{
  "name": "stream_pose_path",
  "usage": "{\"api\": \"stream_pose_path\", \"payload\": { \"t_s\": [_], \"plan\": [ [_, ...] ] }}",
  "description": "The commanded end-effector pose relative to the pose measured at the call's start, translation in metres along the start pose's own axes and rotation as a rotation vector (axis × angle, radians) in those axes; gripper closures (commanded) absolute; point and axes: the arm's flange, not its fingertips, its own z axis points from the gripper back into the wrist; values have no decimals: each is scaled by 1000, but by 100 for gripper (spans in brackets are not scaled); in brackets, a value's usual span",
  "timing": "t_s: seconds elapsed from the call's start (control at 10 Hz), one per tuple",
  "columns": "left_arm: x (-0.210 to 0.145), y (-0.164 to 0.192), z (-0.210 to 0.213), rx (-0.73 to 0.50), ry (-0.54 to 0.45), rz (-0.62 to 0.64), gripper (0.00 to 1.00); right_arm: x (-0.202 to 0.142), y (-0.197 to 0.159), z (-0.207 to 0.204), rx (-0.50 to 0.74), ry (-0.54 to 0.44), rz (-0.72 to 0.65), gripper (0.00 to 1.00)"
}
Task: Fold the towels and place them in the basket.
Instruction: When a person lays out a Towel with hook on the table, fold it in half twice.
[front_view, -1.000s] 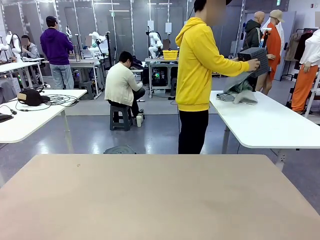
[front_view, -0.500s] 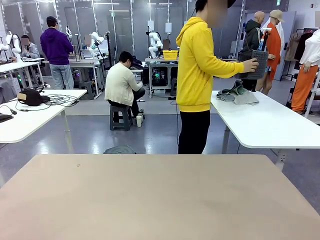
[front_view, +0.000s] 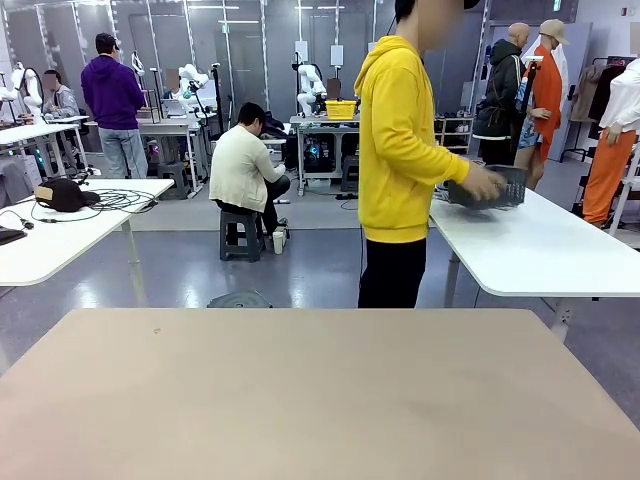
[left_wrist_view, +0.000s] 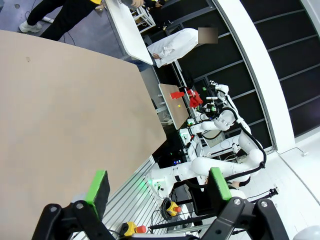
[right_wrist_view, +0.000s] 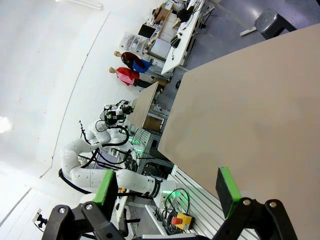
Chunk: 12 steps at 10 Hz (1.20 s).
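A person in a yellow hoodie stands beyond my beige table (front_view: 320, 400) and holds the dark mesh basket (front_view: 492, 188) with one hand (front_view: 482, 184), low on the white side table (front_view: 540, 245). The towels are hidden from me. In the left wrist view my left gripper (left_wrist_view: 157, 185) hangs open above the beige table (left_wrist_view: 65, 110), with nothing between its green pads (left_wrist_view: 98, 186). In the right wrist view my right gripper (right_wrist_view: 166, 186) is also open and holds nothing, above the same table (right_wrist_view: 250, 115).
Another white table (front_view: 60, 235) with cables and a black bag stands at the far left. A person sits on a stool (front_view: 242, 235) in the aisle. Other people stand farther back.
The person has brought the basket down from chest height onto the white side table, where a towel pile lay in view before. My grippers have stayed open.
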Motion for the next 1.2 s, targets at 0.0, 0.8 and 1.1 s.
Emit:
{"api": "stream_pose_path", "payload": {
  "t_s": [0.0, 0.8, 1.1],
  "plan": [
    [-2, 1, 1, -5, 5, -7, 0, 2, 0, 1, 10, -9, 22, 0],
    [-2, 1, 1, -5, 5, -7, 0, 2, 0, 1, 10, -9, 22, 0],
    [-2, 1, 1, -5, 5, -7, 0, 2, 0, 1, 10, -9, 22, 0]
  ]
}}
